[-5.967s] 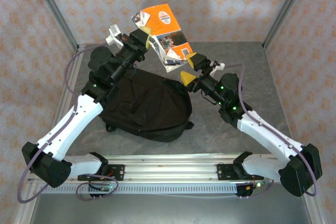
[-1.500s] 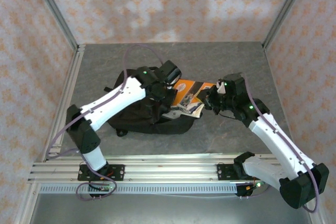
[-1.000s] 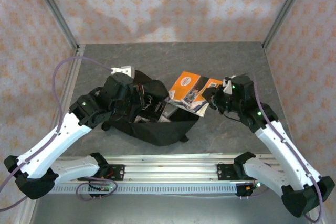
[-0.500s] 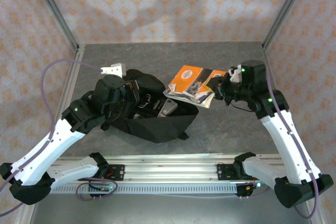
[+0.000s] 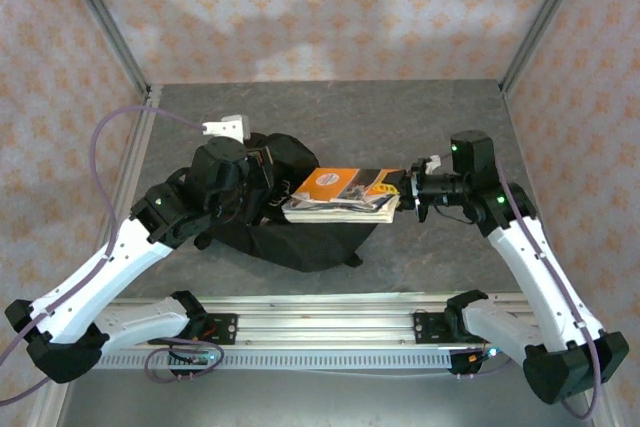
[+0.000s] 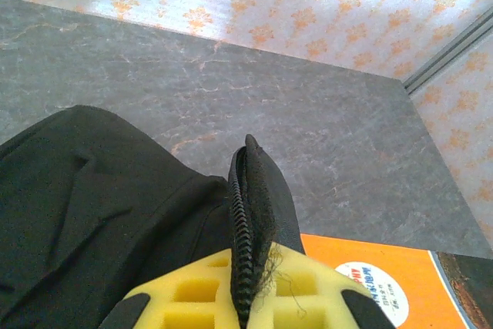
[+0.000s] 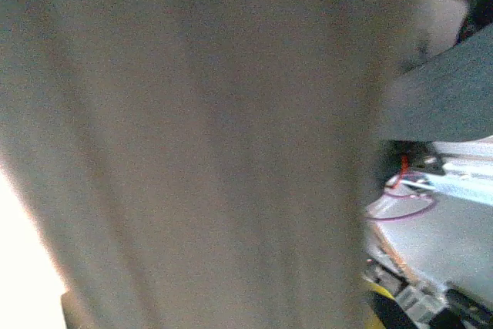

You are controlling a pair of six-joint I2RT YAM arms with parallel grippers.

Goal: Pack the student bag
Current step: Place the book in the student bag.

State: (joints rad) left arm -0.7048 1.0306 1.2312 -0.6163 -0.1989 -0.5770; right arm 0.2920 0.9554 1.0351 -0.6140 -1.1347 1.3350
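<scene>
The student bag (image 5: 300,237) is a black fabric backpack lying left of centre on the grey table. My left gripper (image 5: 268,183) is shut on its zip edge. In the left wrist view the yellow pads (image 6: 308,298) pinch the black zip strip (image 6: 245,221), and the left gripper (image 6: 246,294) holds it upright. An orange-covered book (image 5: 340,187) lies nearly flat over the bag's top, pages toward the camera. My right gripper (image 5: 402,194) is shut on the book's right end. The book's orange cover (image 6: 385,287) also shows beside the bag. Blurred pale pages (image 7: 192,136) press close to the right wrist camera.
An aluminium rail (image 5: 330,327) with both arm bases runs along the near edge. Metal frame posts (image 5: 100,22) and patterned walls close the left, back and right. Bare grey table (image 5: 400,117) lies behind and to the right of the bag.
The right gripper has swung the orange book from tilted up to nearly flat and carried it left over the bag. The left gripper has kept its hold on the zip edge.
</scene>
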